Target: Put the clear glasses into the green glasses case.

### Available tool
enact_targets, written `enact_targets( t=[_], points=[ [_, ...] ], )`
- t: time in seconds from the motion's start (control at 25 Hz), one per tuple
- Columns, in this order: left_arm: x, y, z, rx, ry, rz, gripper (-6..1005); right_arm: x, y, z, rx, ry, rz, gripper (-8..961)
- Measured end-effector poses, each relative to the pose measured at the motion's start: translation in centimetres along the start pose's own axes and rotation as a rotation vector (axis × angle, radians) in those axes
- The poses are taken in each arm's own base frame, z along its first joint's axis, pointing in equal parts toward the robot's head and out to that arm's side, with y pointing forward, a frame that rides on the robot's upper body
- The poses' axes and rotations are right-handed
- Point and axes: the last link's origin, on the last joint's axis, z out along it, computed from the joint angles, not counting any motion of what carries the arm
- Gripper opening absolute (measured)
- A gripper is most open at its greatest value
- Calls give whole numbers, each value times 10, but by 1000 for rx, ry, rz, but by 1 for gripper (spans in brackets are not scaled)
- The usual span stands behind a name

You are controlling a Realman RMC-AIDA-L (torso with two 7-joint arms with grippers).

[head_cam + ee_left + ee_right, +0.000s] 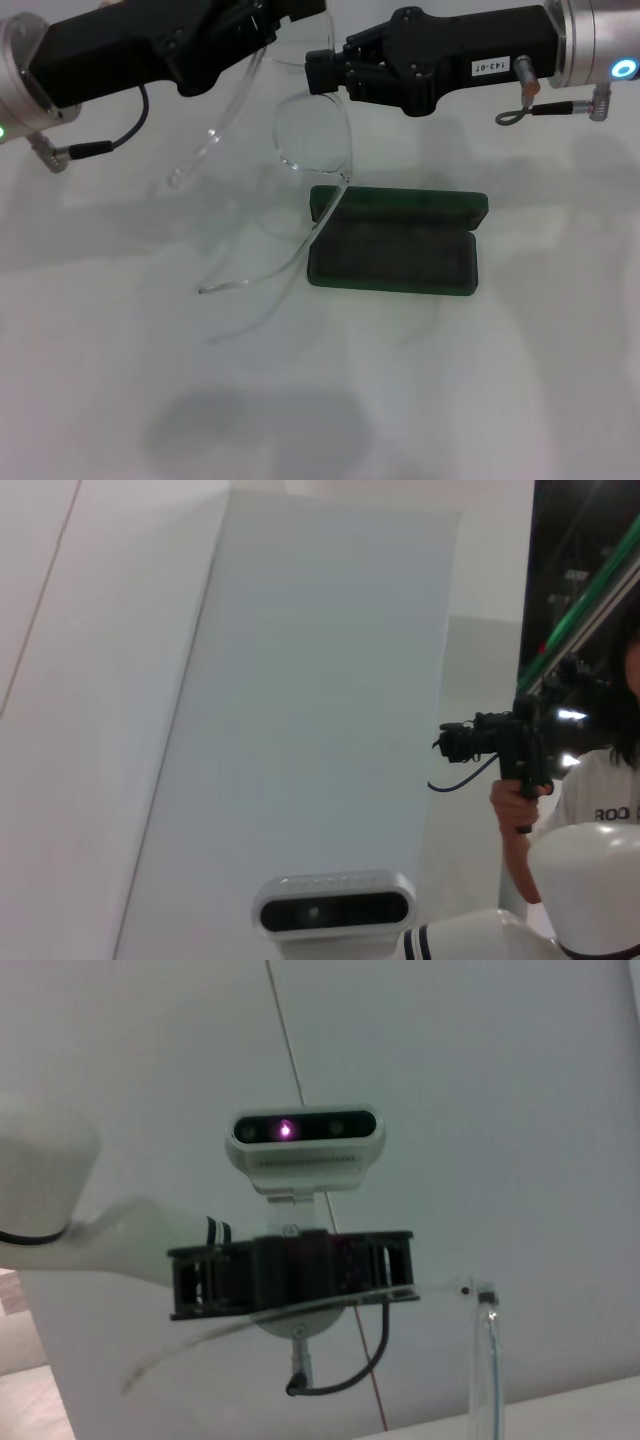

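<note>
1. Overhead, both arms reach in from the far corners of the head view and meet above the white worktop [110, 340], with the clear glasses [312, 135] hanging in the air between them.
2. The right pincer [322, 72] sits at the upper edge of the nearer lens; its dark fingers look closed on the frame there.
3. The left pincer [262, 22] is at the frame's other end, by the hinge of one temple arm; its fingers are outside the head view, so whether it grips or stands apart I cannot tell.
4. Both temple arms are unfolded and trail down toward the worktop, one of them passing in front of the left end of the green glasses case [398, 243].
5. That case lies open on the worktop, below and slightly right of the glasses, its dark lining facing up with nothing in it.
6. From the right wrist view, one clear temple arm runs across in front of the left arm's black housing.
</note>
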Motion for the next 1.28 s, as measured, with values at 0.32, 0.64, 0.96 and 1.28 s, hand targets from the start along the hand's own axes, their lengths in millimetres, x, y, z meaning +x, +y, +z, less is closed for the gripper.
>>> enact_targets(
  t=[0.32,0.64,0.96,1.28],
  points=[
    [-6,3,-3,10,4,40,68,-2,2,0,-15,-17,-2,64],
    [-13,6,-3,17,10,91,69,-3,3,2,-22,-25,-2,64],
    [-18,7,2,29,4,125,69,-4,5,2,-39,-30,-14,64],
    [-21,7,4,40,24,175,69,-5,7,3,-50,-33,-15,62]
  ],
)
